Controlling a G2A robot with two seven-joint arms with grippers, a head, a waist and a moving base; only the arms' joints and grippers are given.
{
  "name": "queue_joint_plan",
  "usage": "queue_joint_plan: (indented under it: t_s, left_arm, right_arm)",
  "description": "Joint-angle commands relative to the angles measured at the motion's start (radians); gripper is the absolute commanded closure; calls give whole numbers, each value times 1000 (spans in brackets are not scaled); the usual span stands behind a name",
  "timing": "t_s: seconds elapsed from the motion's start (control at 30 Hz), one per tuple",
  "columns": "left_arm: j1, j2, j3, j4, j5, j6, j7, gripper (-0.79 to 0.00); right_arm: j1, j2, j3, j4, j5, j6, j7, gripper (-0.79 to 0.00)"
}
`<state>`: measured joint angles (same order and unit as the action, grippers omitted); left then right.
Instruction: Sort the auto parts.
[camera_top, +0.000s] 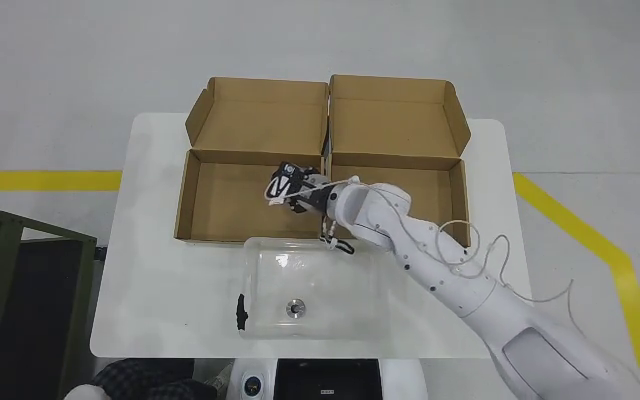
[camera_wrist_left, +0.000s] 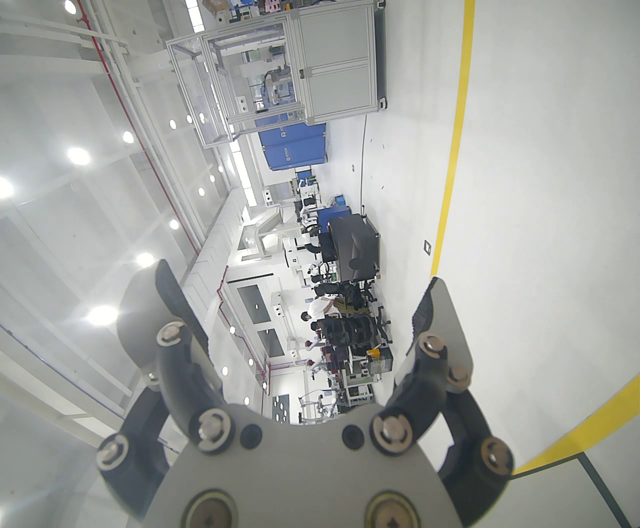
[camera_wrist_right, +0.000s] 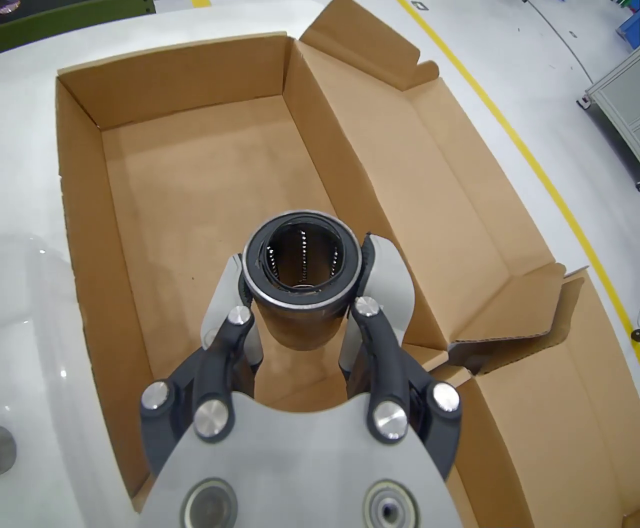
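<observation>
My right gripper is shut on a dark cylindrical bearing sleeve with ball rows inside its bore. It hangs over the left cardboard box, near that box's right end; from above the gripper sits over that box. The second cardboard box stands beside it on the right. A clear plastic tray in front holds a small round metal part, and a small black part lies at its left wall. My left gripper is open, pointing into the room.
Both boxes have their lids folded back toward the far side of the white table. A yellow floor line runs past the table on both sides.
</observation>
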<state>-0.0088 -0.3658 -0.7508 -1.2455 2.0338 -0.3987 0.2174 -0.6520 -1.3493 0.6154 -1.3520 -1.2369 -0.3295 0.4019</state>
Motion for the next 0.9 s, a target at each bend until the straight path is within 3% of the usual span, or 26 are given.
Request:
queue_joint_plan:
  t_s: [0.0, 0.17, 0.43, 0.6, 0.77, 0.87]
  left_arm:
    - [0, 0, 0, 0, 0, 0, 0, -785]
    - [0, 0, 0, 0, 0, 0, 0, -785]
    - [0, 0, 0, 0, 0, 0, 0, -785]
    - [0, 0, 0, 0, 0, 0, 0, -785]
    - [0, 0, 0, 0, 0, 0, 0, -785]
    - [0, 0, 0, 0, 0, 0, 0, -785]
  right_arm:
    - [12, -11, -9, 29, -1, 4, 2, 0]
    - [34, -33, -24, 77, -10, 7, 8, -15]
    - [45, -57, -34, 122, -31, 7, 29, -203]
    - [42, -65, -25, 137, -35, -8, 40, -360]
    - [35, -68, -12, 140, -40, -21, 51, -453]
    - [31, -70, -2, 138, -44, -30, 54, -603]
